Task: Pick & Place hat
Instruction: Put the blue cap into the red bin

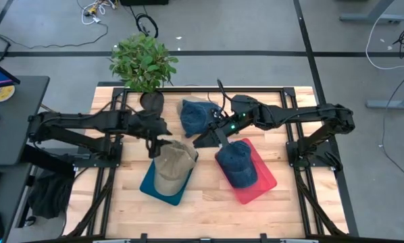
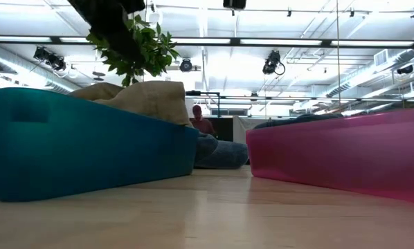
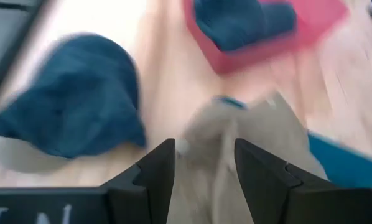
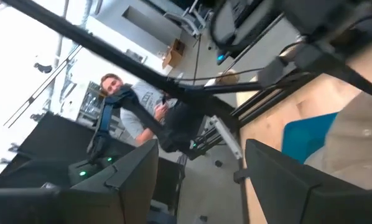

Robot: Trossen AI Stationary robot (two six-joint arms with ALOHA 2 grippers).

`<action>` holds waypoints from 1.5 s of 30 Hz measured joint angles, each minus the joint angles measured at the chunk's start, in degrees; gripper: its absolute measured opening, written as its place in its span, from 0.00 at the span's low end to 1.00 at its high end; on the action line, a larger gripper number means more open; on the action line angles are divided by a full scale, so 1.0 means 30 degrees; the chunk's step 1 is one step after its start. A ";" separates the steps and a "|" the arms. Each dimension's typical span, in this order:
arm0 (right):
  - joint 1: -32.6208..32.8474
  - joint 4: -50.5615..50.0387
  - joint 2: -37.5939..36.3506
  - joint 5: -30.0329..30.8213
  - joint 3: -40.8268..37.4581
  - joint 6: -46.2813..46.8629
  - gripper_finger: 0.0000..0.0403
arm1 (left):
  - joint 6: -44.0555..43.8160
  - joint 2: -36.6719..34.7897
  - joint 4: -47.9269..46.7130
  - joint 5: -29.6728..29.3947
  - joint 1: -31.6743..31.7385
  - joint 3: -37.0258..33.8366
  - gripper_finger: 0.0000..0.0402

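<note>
three hats show: a tan hat [image 1: 174, 164] lying in the teal tray [image 1: 153, 187], a blue hat [image 1: 238, 162] in the red tray [image 1: 264, 181], and a loose denim hat [image 1: 196, 115] on the table [image 1: 209, 206] near the plant [image 1: 144, 63]. the left gripper [image 1: 155, 145] hovers with fingers parted and holding nothing at the tan hat's crown end, its brim running away toward the table's near edge, while the right gripper [image 1: 209, 137], also spread and empty, sits between the tan and denim hats, likely nearer the loose one
</note>
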 joint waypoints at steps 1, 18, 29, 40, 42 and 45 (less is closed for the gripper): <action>-0.0226 -0.0274 -0.0007 0.0007 0.0000 -0.0035 0.61 | -0.0339 -0.0209 0.0320 -0.0423 0.0000 0.0000 0.42; -0.4558 -1.2559 -0.0007 0.5166 0.0000 -0.2757 0.61 | -0.4906 -0.0926 0.3071 -0.3711 -0.2766 0.0000 0.19; -0.9130 -1.3710 0.0513 0.5496 0.0000 -0.5782 0.61 | -0.5250 -0.0918 0.7902 -0.5700 -0.4818 0.0000 0.03; -1.1939 -1.3650 0.3417 0.1237 0.0000 -0.9630 0.61 | -0.5796 -0.0896 1.0026 -0.6524 -0.4903 -0.0007 0.05; -1.2066 -1.3698 0.4109 0.0830 0.0000 -1.0112 0.61 | -0.6003 -0.0850 1.0473 -0.6627 -0.4873 -0.0007 0.06; -1.2196 -1.3739 0.5147 -0.0415 -0.0004 -1.1052 0.61 | -0.6245 -0.0595 1.1304 -0.6911 -0.4705 -0.0011 0.07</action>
